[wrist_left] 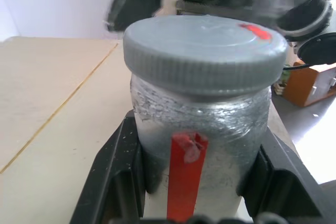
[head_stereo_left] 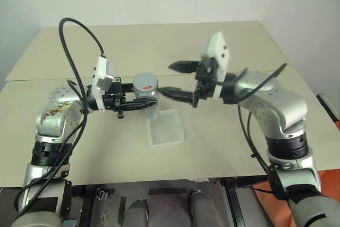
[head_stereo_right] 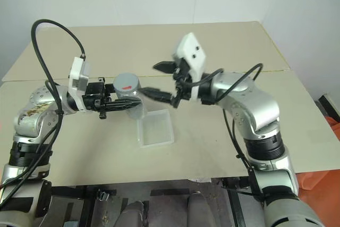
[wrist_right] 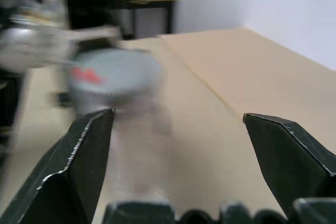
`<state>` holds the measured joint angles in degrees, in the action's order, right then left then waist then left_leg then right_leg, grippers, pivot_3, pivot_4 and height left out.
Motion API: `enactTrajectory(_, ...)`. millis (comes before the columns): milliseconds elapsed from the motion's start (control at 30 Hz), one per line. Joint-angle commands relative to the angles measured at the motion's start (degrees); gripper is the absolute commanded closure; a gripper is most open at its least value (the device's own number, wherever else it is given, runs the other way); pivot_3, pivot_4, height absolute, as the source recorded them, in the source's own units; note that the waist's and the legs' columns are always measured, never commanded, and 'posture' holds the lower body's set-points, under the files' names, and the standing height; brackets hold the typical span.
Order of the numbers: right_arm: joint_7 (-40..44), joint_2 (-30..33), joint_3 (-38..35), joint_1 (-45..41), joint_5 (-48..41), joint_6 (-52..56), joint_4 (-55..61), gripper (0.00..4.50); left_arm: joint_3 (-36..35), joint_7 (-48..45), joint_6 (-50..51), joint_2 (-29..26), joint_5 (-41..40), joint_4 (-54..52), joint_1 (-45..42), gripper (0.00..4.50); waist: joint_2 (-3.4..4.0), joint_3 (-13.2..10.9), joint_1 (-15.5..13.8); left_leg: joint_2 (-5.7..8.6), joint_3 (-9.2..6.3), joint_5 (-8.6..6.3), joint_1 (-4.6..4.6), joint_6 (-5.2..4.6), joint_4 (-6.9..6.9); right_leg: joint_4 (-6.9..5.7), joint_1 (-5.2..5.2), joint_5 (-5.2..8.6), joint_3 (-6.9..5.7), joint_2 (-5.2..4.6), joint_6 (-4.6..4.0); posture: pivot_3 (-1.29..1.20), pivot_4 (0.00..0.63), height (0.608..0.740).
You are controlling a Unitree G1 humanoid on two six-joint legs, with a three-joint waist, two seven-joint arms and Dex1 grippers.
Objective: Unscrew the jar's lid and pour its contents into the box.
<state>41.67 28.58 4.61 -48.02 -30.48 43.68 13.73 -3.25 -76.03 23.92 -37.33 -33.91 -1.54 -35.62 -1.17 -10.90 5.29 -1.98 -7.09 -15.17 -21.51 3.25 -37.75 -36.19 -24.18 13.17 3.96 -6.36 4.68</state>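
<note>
Two arms meet over the middle of the frame, above a pale table (head_stereo_left: 228, 147). Nearest the camera, just below centre, lies the box (head_stereo_left: 165, 127), a shallow clear tray flat on the tabletop, with nothing visible inside it. Directly above its upper left corner the left gripper (head_stereo_left: 139, 103), reaching in from the left of the frame, is clamped around the body of the jar (head_stereo_left: 147, 103) and holds it upright, clear of the table. The lid (head_stereo_left: 145, 83) sits on top, grey with a small red mark, and looks fully screwed down. A red strip runs down the jar's side in the left wrist view; the glass is too clouded there to make out the contents.

Right of centre, the right gripper (head_stereo_left: 178, 81) points toward the jar with its two black fingers spread wide and nothing between them, just beside the lid but not touching it.

Unscrewing looks not yet begun; this seems the approach to the cap. Next, I'd judge, the open fingers must straddle the lid's rim, close squarely on it, and twist while the left holds the jar firm.
</note>
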Motion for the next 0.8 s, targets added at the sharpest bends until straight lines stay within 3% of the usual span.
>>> enactTrajectory(33, -0.3, 0.3, -2.6, -0.1, -0.1, -1.8, 1.0, 0.02, -1.0, -0.8, 0.0, -0.9, -1.7, -2.7, -0.2, 2.58, 0.0, 0.0, -0.1, 0.0, 0.0, 0.0, 0.0, 0.0, 0.01, 0.0, -0.02, 0.0, 0.0, 0.0, 0.0, 0.0, 0.15, 0.74)
enactTrajectory(267, 1.5, 2.5, -3.4, 1.0, -0.6, -1.9, 2.5, 0.02, -1.0, -0.1, -0.3, -0.6, -1.1, -1.7, -0.3, 2.58, 0.0, 0.0, 0.1, 0.0, 0.01, 0.0, 0.0, -0.01, 0.01, 0.0, -0.01, 0.0, 0.01, 0.0, 0.0, 0.0, 0.15, 0.74)
enactTrajectory(467, 4.5, 3.4, -4.0, 1.3, -6.0, -0.6, 10.6, 0.02, 0.1, 1.3, -1.6, 1.3, 0.3, 0.6, -1.3, 2.58, 0.01, 0.0, 0.1, 0.0, 0.01, -0.01, 0.0, -0.01, 0.0, 0.01, 0.01, 0.0, 0.01, 0.01, 0.0, 0.0, 0.15, 0.74)
enactTrajectory(600, 3.8, 1.8, -3.2, 0.1, -8.1, 0.3, 12.6, 0.02, 0.6, 1.6, -2.0, 1.9, 0.7, 0.9, -1.3, 2.58, 0.01, 0.0, 0.1, 0.0, 0.01, -0.01, 0.02, -0.01, 0.0, 0.0, 0.02, 0.0, 0.01, 0.01, 0.0, 0.0, 0.15, 0.74)
enactTrajectory(800, 0.3, -2.9, 3.6, -3.2, -3.5, 0.1, 10.3, 0.02, 1.0, 1.3, -2.2, 2.5, 0.7, 0.8, -1.6, 2.58, 0.01, 0.0, 0.2, -0.01, 0.01, 0.0, 0.03, -0.01, 0.0, -0.02, -0.01, 0.0, 0.01, 0.01, 0.0, 0.0, 0.15, 0.74)
